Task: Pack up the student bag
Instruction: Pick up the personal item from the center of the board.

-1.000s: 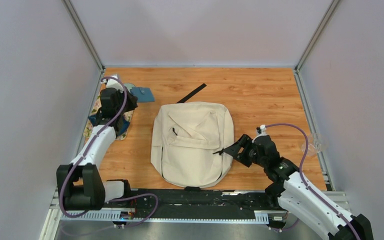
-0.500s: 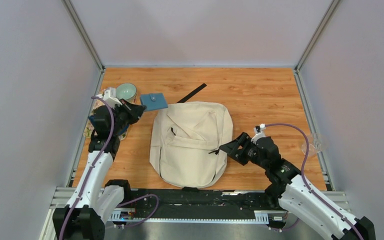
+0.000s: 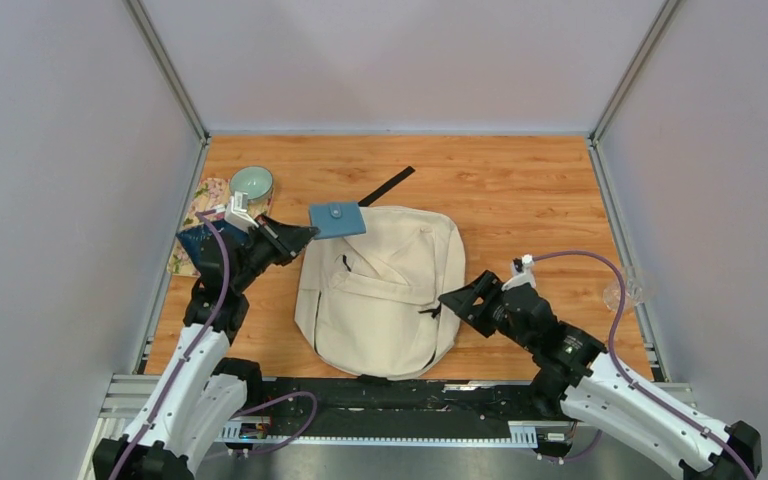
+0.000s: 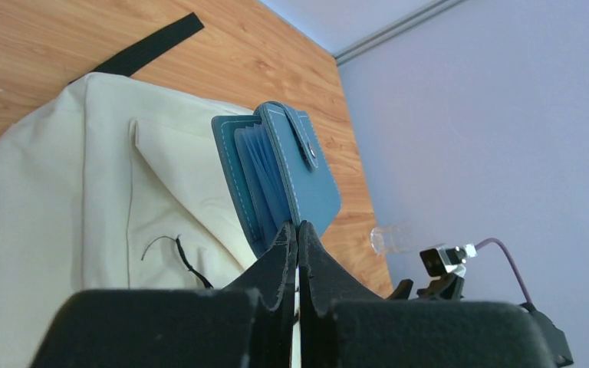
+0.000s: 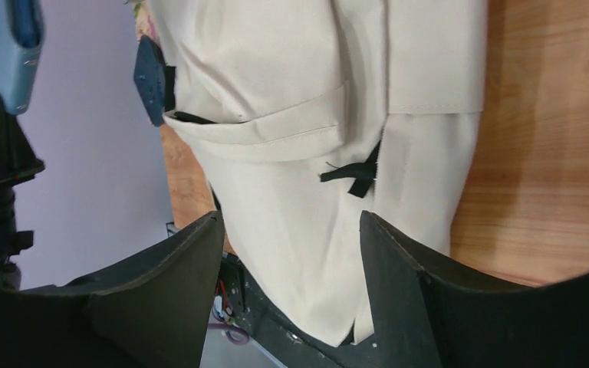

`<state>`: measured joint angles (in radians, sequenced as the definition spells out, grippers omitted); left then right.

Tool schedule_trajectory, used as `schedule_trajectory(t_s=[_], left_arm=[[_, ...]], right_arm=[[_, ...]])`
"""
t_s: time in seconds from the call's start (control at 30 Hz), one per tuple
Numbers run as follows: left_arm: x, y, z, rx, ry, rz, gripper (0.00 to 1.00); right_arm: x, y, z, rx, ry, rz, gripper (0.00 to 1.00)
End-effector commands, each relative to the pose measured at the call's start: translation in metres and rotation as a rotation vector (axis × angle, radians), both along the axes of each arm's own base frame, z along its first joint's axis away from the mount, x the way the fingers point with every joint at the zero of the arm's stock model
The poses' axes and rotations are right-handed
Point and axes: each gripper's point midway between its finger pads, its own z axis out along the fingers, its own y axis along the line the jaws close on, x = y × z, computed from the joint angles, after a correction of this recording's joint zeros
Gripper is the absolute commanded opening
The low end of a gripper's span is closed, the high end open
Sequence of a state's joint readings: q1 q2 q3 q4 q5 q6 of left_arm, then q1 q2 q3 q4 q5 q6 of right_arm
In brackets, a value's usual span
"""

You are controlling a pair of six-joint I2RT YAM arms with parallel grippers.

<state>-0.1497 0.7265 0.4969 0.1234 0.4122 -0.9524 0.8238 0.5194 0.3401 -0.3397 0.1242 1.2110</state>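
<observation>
The right arm reaches in low from the near right, its claw (image 3: 463,299) spread wide just beside the right edge of the student bag (image 3: 375,300), which lies flat mid-desk (image 3: 530,190). Farther back, the left arm bends inward, its claw (image 3: 303,233) pinching a blue wallet (image 3: 338,219) above the bag's far left corner.

Blue wallet (image 3: 337,219) in left gripper (image 3: 310,233)

Bright even light, soft shadows.
</observation>
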Motion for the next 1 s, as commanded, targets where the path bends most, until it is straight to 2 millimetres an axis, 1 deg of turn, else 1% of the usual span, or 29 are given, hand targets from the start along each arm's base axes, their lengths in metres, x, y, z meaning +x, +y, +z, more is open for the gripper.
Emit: schedule_trajectory(t_s=[0.0, 0.1, 0.33, 0.37, 0.43, 0.47, 0.5, 0.53, 0.57, 0.6, 0.67, 0.77, 0.8, 0.87, 0.9, 0.93, 0.97], left_arm=[[-0.013, -0.013, 0.019, -0.043, -0.053, -0.066, 0.0], [-0.021, -0.018, 0.016, -0.03, -0.046, -0.095, 0.0], [-0.03, -0.024, 0.012, -0.026, -0.031, -0.135, 0.0], [-0.032, -0.025, 0.011, -0.029, -0.027, -0.143, 0.0], [-0.032, -0.025, 0.01, -0.033, -0.025, -0.146, 0.0], [-0.033, -0.027, 0.01, -0.035, -0.023, -0.154, 0.0], [-0.032, -0.027, 0.009, -0.035, -0.018, -0.155, 0.0], [-0.032, -0.027, 0.008, -0.036, -0.015, -0.156, 0.0], [-0.034, -0.029, 0.008, -0.038, -0.014, -0.165, 0.0], [-0.034, -0.029, 0.007, -0.039, -0.009, -0.17, 0.0], [-0.035, -0.031, 0.006, -0.04, -0.001, -0.182, 0.0], [-0.035, -0.031, 0.003, -0.042, 0.007, -0.182, 0.0], [-0.035, -0.032, 0.002, -0.042, 0.01, -0.184, 0.0], [-0.036, -0.033, 0.002, -0.042, 0.012, -0.191, 0.0], [-0.036, -0.033, 0.001, -0.043, 0.015, -0.19, 0.0], [-0.036, -0.033, -0.001, -0.043, 0.019, -0.192, 0.0], [-0.037, -0.034, 0.0, -0.045, 0.021, -0.196, 0.0]], right_arm=[[0.005, -0.013, -0.009, -0.071, 0.057, -0.084, 0.68], [0.001, -0.018, -0.029, -0.138, 0.113, -0.084, 0.69], [-0.006, -0.01, -0.057, -0.162, 0.189, -0.043, 0.69], [-0.004, -0.005, -0.055, -0.143, 0.18, -0.035, 0.69], [-0.003, -0.001, -0.058, -0.137, 0.181, -0.021, 0.69], [0.0, 0.002, -0.057, -0.128, 0.167, -0.023, 0.69], [0.002, 0.001, -0.062, -0.149, 0.173, -0.028, 0.67], [0.004, 0.0, -0.064, -0.164, 0.17, -0.035, 0.63], [0.01, -0.002, -0.061, -0.179, 0.152, -0.055, 0.59], [0.012, -0.003, -0.064, -0.203, 0.149, -0.06, 0.54], [0.02, -0.006, -0.062, -0.226, 0.133, -0.077, 0.49], [0.031, -0.008, -0.061, -0.263, 0.117, -0.071, 0.34], [0.035, -0.008, -0.059, -0.278, 0.114, -0.07, 0.2], [0.045, -0.014, -0.059, -0.309, 0.103, -0.077, 0.09], [0.048, -0.016, -0.061, -0.323, 0.11, -0.08, 0.0], [0.055, -0.016, -0.055, -0.325, 0.094, -0.079, 0.0], [0.061, -0.022, -0.054, -0.347, 0.084, -0.082, 0.0]])
